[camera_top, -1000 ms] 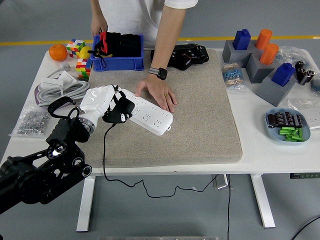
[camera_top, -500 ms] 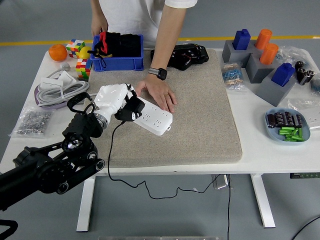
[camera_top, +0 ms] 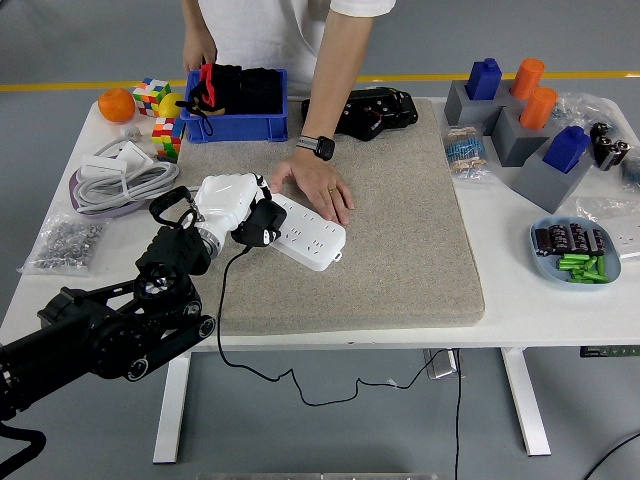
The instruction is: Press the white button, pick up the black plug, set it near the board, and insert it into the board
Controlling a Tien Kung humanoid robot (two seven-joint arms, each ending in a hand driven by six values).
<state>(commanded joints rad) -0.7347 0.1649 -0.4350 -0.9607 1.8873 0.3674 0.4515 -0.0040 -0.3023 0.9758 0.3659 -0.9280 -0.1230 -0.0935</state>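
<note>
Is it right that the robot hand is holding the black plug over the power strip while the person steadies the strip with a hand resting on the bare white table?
Not quite. In the head view the person's hand rests on the grey mat, not on bare table. The rest holds: the left robot hand grips the black plug over the white power strip.

Black jointed left arm [camera_top: 110,335] (exposed cable loops at the wrist), white-covered robot hand [camera_top: 232,203].

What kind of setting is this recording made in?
Probably a robotics lab test bench: a white table with a felt mat, a power strip held by a person's hand, and sorted parts trays.
</note>
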